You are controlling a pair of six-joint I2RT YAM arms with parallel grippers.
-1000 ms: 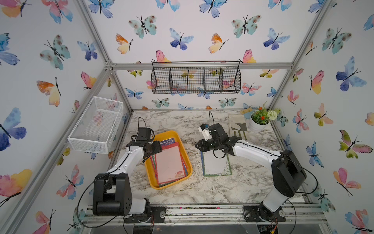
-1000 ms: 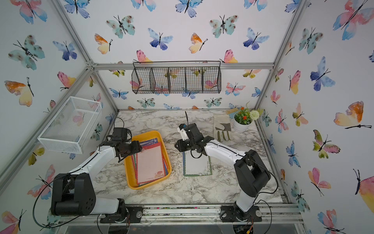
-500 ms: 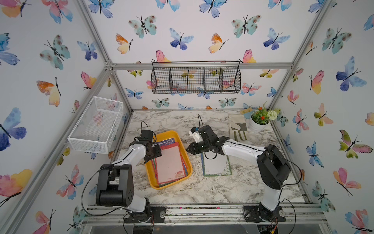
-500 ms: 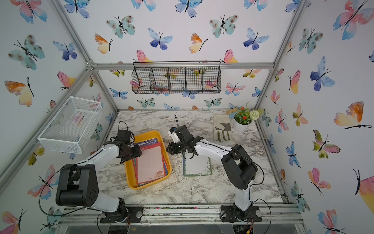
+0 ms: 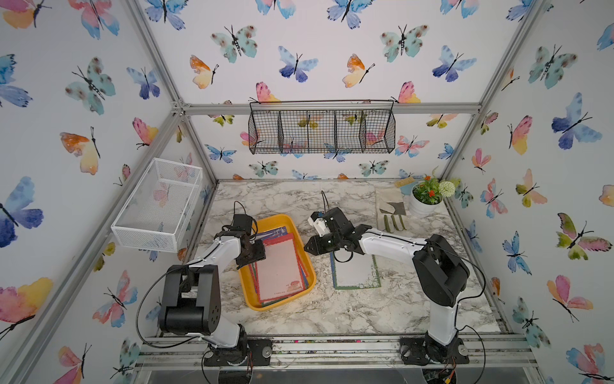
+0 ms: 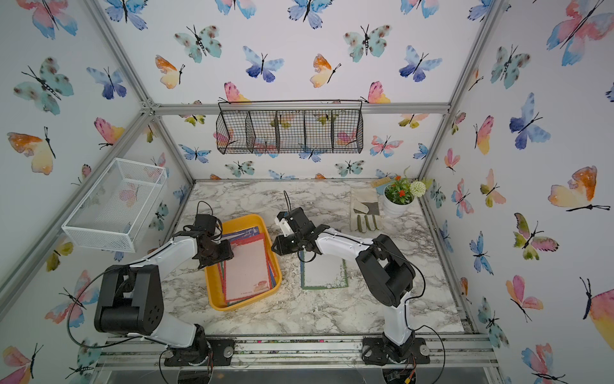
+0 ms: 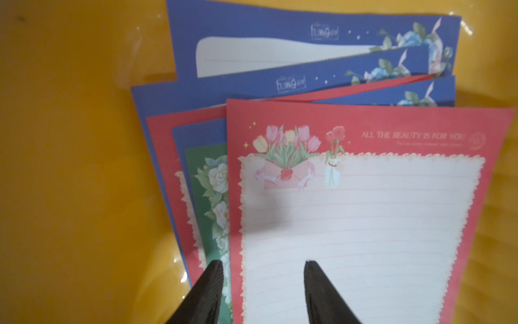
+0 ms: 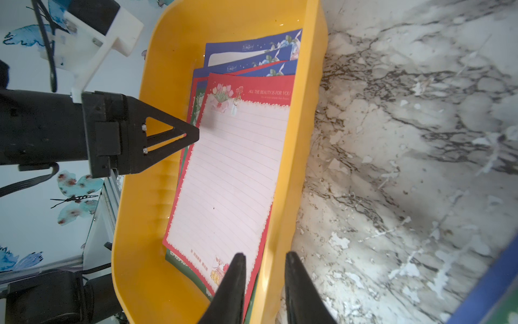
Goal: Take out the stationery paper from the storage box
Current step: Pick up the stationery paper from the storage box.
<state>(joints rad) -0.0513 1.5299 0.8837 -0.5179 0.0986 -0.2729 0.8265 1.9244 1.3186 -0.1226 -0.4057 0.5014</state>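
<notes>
On my left, the left pincer (image 7: pixel 262 265) is down inside the storage box (image 5: pixel 246 287), jaws about half apart and holding nothing. In its wrist view one finger (image 7: pixel 208 289) sits over the sheets lower in the pile and the other over the pale centre of the top red-bordered sheet (image 7: pixel 364 224), so that sheet's long edge runs between them. That is my first worry. The stationery paper (image 5: pixel 280 267) lies flat and fanned in the box, and a flat sheet gives the tips little to bite: closing here, I judge, could skate over it, crease the edge, or gather several sheets at once. I cannot tell whether the tips touch paper or hover just above.

Pressing down for purchase could shove the box across the marble surface (image 5: pixel 332 316), since nothing visibly pins it.

Further right, the right pincer (image 8: pixel 265 255) is narrowly open and empty, one finger over a corner of the pile, the other outside the box wall. Closing there would meet only air, but lower down it could trap that corner against the wall, and a pull from the left would then tear or buckle the sheet; it could also tip the shallow box.

Beyond it, one green-bordered sheet (image 5: pixel 355 276) lies out on the surface, its far end beneath the right arm (image 5: pixel 388 242). Carrying the next sheet there means crossing that arm, a likely snag.
</notes>
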